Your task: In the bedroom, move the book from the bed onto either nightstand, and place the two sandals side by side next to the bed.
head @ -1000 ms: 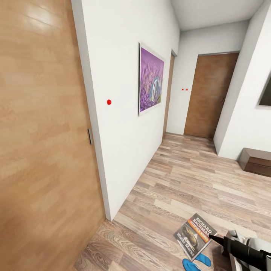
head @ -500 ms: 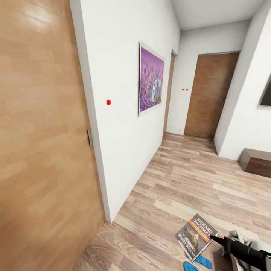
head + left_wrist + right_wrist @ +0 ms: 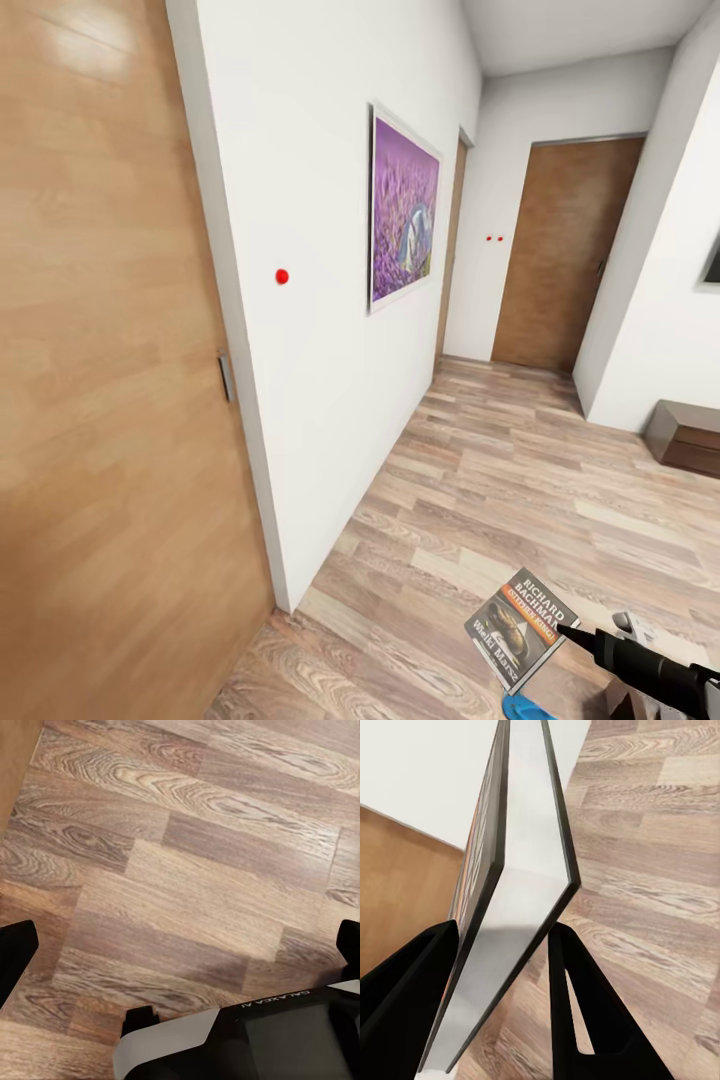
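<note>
Book [image 3: 522,627]: thick hardcover, dark cover with orange band and white lettering. Held off the wood-plank floor [image 3: 500,480] by the right gripper [image 3: 502,967], low beside the white wall [image 3: 330,300] that carries the purple picture [image 3: 403,212]. The right wrist view shows its edge clamped between the two black fingers [image 3: 577,1012], which close on it.

Handling, judged: light, fairly stiff when pinched near an edge, glossy cover likely to slip. A hold at the edge, as here, should carry it; it may sag or swing when the arm turns.

Sandal [image 3: 525,709]: a blue sliver on the floor just below the book.

Left gripper [image 3: 180,945]: fingers well apart, holding nothing, above bare floor.

Change against the earlier frames: the view has swung, so the wall corner and brown door [image 3: 565,255] sit differently and less of the sandals shows. The book keeps its place in the right gripper.
</note>
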